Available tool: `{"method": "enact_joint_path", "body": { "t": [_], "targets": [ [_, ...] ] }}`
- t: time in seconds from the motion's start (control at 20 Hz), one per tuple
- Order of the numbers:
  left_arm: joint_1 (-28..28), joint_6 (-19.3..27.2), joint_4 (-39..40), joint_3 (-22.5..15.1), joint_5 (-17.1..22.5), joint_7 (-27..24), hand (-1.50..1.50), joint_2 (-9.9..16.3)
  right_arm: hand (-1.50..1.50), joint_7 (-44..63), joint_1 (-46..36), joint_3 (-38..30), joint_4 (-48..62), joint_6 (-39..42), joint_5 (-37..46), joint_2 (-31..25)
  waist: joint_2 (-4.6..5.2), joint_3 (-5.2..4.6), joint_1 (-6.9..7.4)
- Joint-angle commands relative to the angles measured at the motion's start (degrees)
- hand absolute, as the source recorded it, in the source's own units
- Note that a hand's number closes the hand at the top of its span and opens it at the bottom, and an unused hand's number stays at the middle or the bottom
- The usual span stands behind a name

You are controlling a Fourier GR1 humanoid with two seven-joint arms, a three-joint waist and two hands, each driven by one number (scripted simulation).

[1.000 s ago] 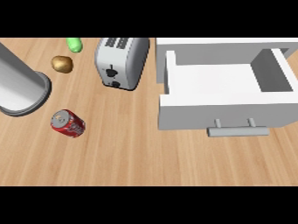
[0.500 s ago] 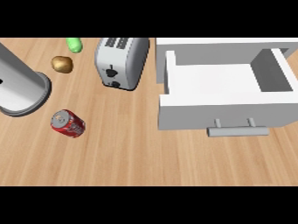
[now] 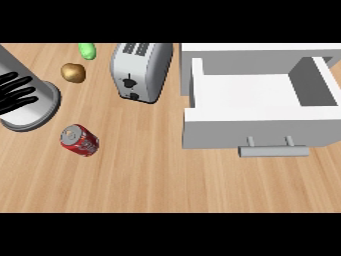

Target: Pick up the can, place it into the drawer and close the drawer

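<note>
Our left hand [image 3: 7, 95] is open at nine o'clock; the red can [image 3: 80, 140] stands upright between eight and nine. A clumsy touch might tip it over.

No text, brand, number or sign can be read anywhere in the view. The red can [image 3: 80, 140] has a pale pattern on its side, but it is too small to make out any letters. The toaster [image 3: 140, 71] shows only dark round knobs on its front face, with no markings that can be read.
</note>
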Motion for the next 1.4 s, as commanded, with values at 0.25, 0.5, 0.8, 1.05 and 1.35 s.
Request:
{"method": "enact_joint_path", "body": {
  "t": [0.25, 0.5, 0.8, 1.05, 1.35],
  "targets": [
    [0.59, 1.24, -1.36, 3.52, -11.31, -0.76, -1.50, -8.29, -1.50, 1.89, -0.25, -4.84, 0.12, 3.19, -2.83, 0.03, 0.02, -0.03, 0.34],
    [3.44, -1.95, 0.38, 8.15, -26.11, -8.19, -1.50, -13.13, -1.50, 4.83, -1.38, -6.35, -0.48, 3.37, -4.22, -1.00, 0.13, -0.09, 0.32],
    [0.35, 0.66, 3.57, 10.62, -33.15, -10.54, -1.50, -15.30, -1.50, 2.18, -0.19, -8.54, 0.92, 7.29, -4.13, 1.55, 0.08, -0.04, 0.13],
    [-1.37, 1.68, 10.51, 12.72, -48.83, -23.08, -1.50, -18.92, -1.50, 3.08, 1.47, -9.88, -0.56, 10.12, -7.12, 1.17, 0.31, -0.13, -0.67],
    [-2.18, 1.58, 17.33, 12.69, -57.46, -34.23, -1.50, -17.55, -1.50, 3.66, -1.61, -9.22, 0.10, 8.33, -3.93, 2.57, 0.55, -0.19, -0.80]
  ]
}}
